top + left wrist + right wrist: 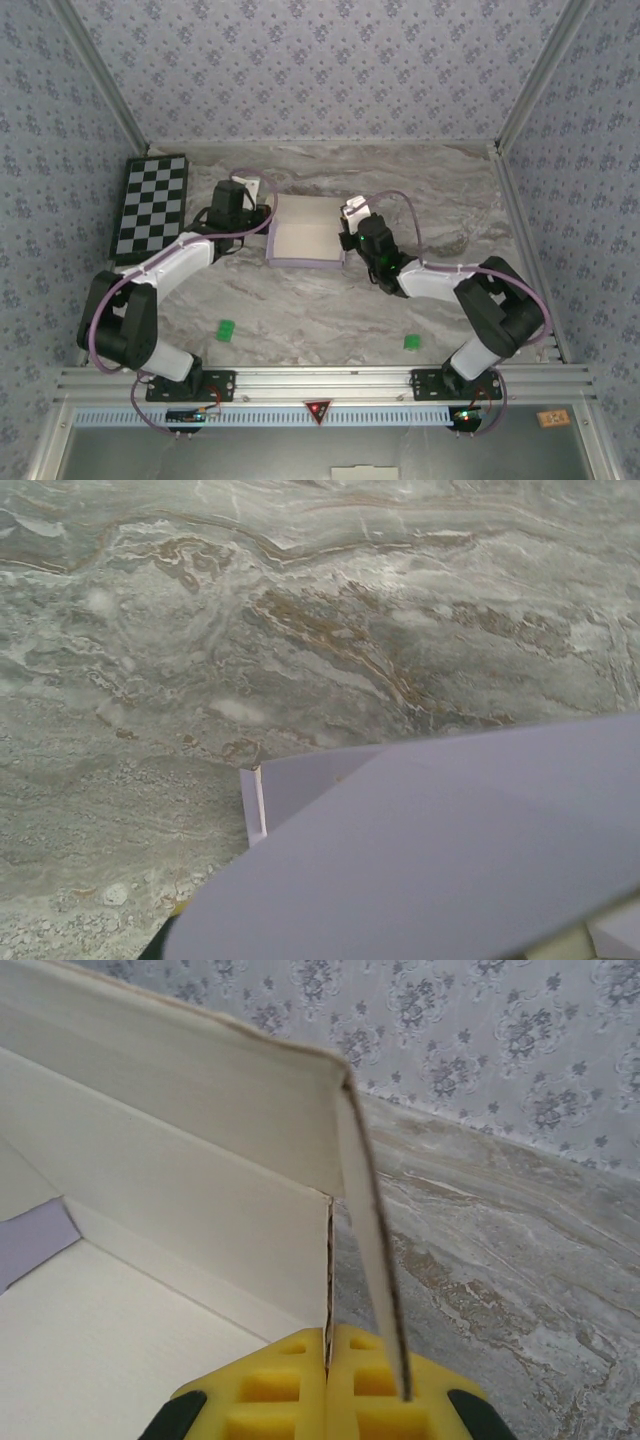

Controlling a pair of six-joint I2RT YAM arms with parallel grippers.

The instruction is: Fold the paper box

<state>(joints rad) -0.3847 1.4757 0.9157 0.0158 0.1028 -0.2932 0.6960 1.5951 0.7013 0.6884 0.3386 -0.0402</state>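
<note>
- Right gripper [328, 1385]: yellow pads pressed together on a thin upright card edge at the corner seam of the paper box [305, 232]. Firm pinch, no gap visible.
- Left gripper [250, 200]: closed too. In its wrist view the lavender left flap [430, 860] runs right down to where the fingers sit, so I read it as pinched on that flap. The contact itself is hidden.
- Box sits mid-table between the two grippers, cream inside facing up and the base flat on the marble table [300, 310]. Right side wall [200, 1190] is already stood up, with a loose end tab hanging off the corner.
- Checkerboard [150, 205] is well apart at far left, not involved.
- Handling, my read: very light thin card that holds a crease but bows if pushed mid-panel. It will likely skate on the smooth marble unless one arm anchors it.
- Where to hold: pinch at flap edges close to the score lines, not at the free tips, and fold along the crease. Squeezing hard near the slots risks dents or tears.
</note>
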